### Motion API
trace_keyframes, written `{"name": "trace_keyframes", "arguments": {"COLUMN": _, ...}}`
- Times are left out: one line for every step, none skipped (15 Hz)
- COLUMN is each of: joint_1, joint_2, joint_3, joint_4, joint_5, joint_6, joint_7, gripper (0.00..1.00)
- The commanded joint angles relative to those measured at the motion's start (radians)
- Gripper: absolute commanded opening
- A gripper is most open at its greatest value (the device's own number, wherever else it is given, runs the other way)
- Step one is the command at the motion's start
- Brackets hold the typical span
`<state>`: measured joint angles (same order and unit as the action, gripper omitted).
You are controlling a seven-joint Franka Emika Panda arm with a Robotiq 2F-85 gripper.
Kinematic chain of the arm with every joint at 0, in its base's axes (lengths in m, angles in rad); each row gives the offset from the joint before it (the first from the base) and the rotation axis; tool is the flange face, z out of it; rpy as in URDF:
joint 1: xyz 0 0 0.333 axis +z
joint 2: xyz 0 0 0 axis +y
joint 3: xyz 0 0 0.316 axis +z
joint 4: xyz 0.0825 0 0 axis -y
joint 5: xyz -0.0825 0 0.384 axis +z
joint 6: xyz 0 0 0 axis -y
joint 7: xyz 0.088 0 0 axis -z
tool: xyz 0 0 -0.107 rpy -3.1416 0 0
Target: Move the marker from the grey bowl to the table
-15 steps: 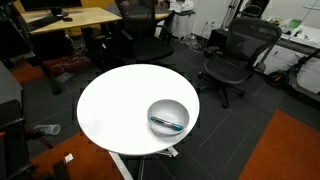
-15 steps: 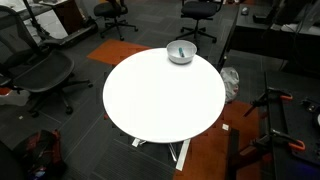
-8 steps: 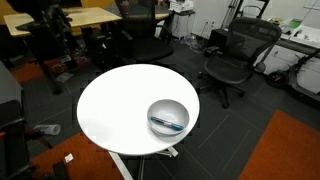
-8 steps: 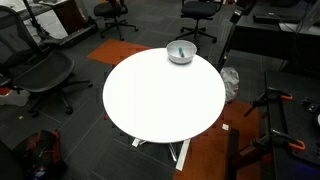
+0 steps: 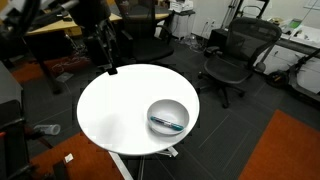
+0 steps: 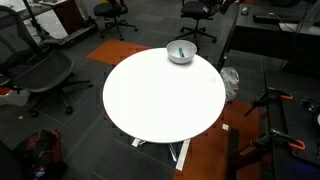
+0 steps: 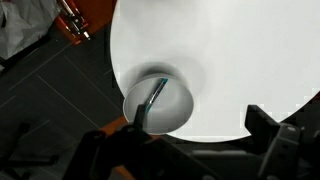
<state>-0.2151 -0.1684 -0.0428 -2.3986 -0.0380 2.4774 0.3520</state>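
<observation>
While the short dark-and-teal marker (image 7: 153,97) lies slanted in the round silver-grey bowl (image 7: 175,110) near the white round table's (image 5: 115,115) edge, the black gripper (image 5: 109,66) hangs well apart, fingers (image 7: 272,140) spread, empty. A misjudged descent could strike the bowl and shove it overboard.

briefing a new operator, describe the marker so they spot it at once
Find the round white table among the office chairs. A grey bowl sits near its edge, and the marker is the thin dark-and-teal stick lying inside it, the bowl's only contents.
</observation>
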Motion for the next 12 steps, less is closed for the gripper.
{"name": "trace_keyframes", "arguments": {"joint_1": 0.0, "joint_2": 0.148, "joint_3": -0.025, "joint_4": 0.13, "joint_5": -0.027, "joint_6": 0.017, "joint_7": 0.119, "gripper": 1.0}}
{"name": "trace_keyframes", "arguments": {"joint_1": 0.004, "joint_2": 0.181, "joint_3": -0.035, "joint_4": 0.158, "joint_5": -0.031, "joint_6": 0.014, "joint_7": 0.146, "gripper": 1.0}}
{"name": "trace_keyframes", "arguments": {"joint_1": 0.01, "joint_2": 0.216, "joint_3": -0.047, "joint_4": 0.188, "joint_5": -0.025, "joint_6": 0.009, "joint_7": 0.169, "gripper": 1.0}}
{"name": "trace_keyframes", "arguments": {"joint_1": 0.015, "joint_2": 0.247, "joint_3": -0.059, "joint_4": 0.214, "joint_5": -0.023, "joint_6": 0.007, "joint_7": 0.187, "gripper": 1.0}}
{"name": "trace_keyframes", "arguments": {"joint_1": 0.02, "joint_2": 0.28, "joint_3": -0.071, "joint_4": 0.242, "joint_5": -0.018, "joint_6": 0.001, "joint_7": 0.202, "gripper": 1.0}}
{"name": "trace_keyframes", "arguments": {"joint_1": 0.025, "joint_2": 0.309, "joint_3": -0.083, "joint_4": 0.266, "joint_5": -0.013, "joint_6": 0.002, "joint_7": 0.213, "gripper": 1.0}}
{"name": "trace_keyframes", "arguments": {"joint_1": 0.03, "joint_2": 0.34, "joint_3": -0.095, "joint_4": 0.291, "joint_5": -0.007, "joint_6": -0.002, "joint_7": 0.224, "gripper": 1.0}}
{"name": "trace_keyframes", "arguments": {"joint_1": 0.034, "joint_2": 0.368, "joint_3": -0.106, "joint_4": 0.313, "joint_5": 0.003, "joint_6": -0.006, "joint_7": 0.225, "gripper": 1.0}}
{"name": "trace_keyframes", "arguments": {"joint_1": 0.041, "joint_2": 0.396, "joint_3": -0.114, "joint_4": 0.331, "joint_5": 0.007, "joint_6": -0.008, "joint_7": 0.239, "gripper": 1.0}}
{"name": "trace_keyframes", "arguments": {"joint_1": 0.048, "joint_2": 0.421, "joint_3": -0.124, "joint_4": 0.347, "joint_5": 0.008, "joint_6": -0.006, "joint_7": 0.251, "gripper": 1.0}}
{"name": "trace_keyframes", "arguments": {"joint_1": 0.053, "joint_2": 0.445, "joint_3": -0.129, "joint_4": 0.362, "joint_5": 0.017, "joint_6": -0.009, "joint_7": 0.253, "gripper": 1.0}}
{"name": "trace_keyframes", "arguments": {"joint_1": 0.058, "joint_2": 0.469, "joint_3": -0.137, "joint_4": 0.376, "joint_5": 0.021, "joint_6": -0.008, "joint_7": 0.262, "gripper": 1.0}}
